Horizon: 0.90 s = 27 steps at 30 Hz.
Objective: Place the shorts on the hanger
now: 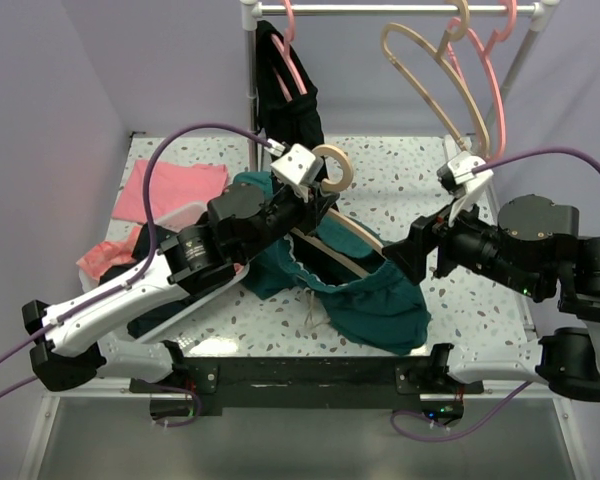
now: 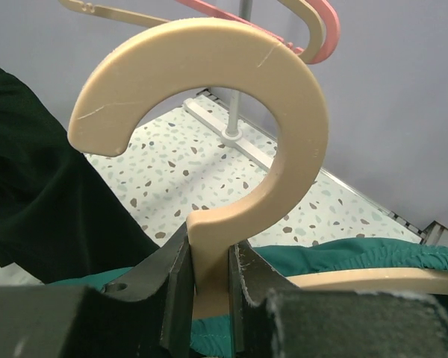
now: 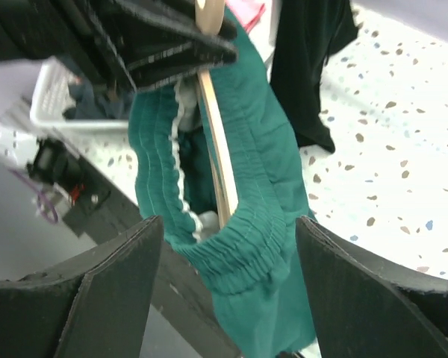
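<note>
Gripping the hanger (image 2: 284,97) by its neck is the left tool (image 2: 209,287). Around the hanger the shorts (image 3: 261,186) are draping; the right tool (image 3: 231,280) is hovering released beside it.

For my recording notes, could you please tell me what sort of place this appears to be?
Probably a lab mock-up of a laundry corner: a speckled table boxed in by plain lilac panels, a clothes rail carrying pink hangers, and a white basket.

No text, label, brand, number or sign could be read in any view. A small pale mark sat on a dark joint of the left arm (image 1: 193,247), too small and blurred to make out.
</note>
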Each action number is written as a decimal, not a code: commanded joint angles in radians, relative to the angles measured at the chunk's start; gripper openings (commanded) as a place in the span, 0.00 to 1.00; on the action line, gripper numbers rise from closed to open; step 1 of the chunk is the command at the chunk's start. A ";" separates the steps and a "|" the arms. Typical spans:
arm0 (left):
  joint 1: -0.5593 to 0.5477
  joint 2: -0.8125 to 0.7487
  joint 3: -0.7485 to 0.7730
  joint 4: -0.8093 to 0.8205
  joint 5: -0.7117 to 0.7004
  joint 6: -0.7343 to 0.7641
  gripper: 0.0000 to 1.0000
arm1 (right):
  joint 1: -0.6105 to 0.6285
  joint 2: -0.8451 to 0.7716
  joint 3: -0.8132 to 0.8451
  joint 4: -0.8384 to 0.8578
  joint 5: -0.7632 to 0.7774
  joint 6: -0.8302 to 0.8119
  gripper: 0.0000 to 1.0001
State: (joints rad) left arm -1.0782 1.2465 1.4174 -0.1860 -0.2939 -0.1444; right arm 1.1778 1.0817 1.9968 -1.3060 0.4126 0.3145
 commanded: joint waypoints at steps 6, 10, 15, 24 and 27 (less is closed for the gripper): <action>0.049 -0.065 -0.011 0.053 0.090 -0.043 0.00 | 0.003 -0.043 -0.085 -0.246 -0.123 -0.006 0.70; 0.055 -0.055 -0.017 0.063 0.102 -0.050 0.00 | 0.002 -0.072 -0.105 -0.245 -0.172 -0.012 0.72; 0.057 -0.053 -0.003 0.076 0.114 -0.058 0.00 | 0.003 -0.062 -0.225 -0.272 -0.173 -0.015 0.71; 0.057 -0.039 0.020 0.082 0.154 -0.060 0.00 | 0.002 -0.072 -0.311 -0.213 -0.147 -0.035 0.69; 0.058 -0.038 0.022 0.092 0.171 -0.067 0.00 | 0.003 -0.065 -0.354 -0.170 -0.149 -0.037 0.55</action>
State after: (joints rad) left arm -1.0279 1.2194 1.3926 -0.2028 -0.1669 -0.1753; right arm 1.1778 1.0214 1.6779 -1.3537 0.2691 0.3023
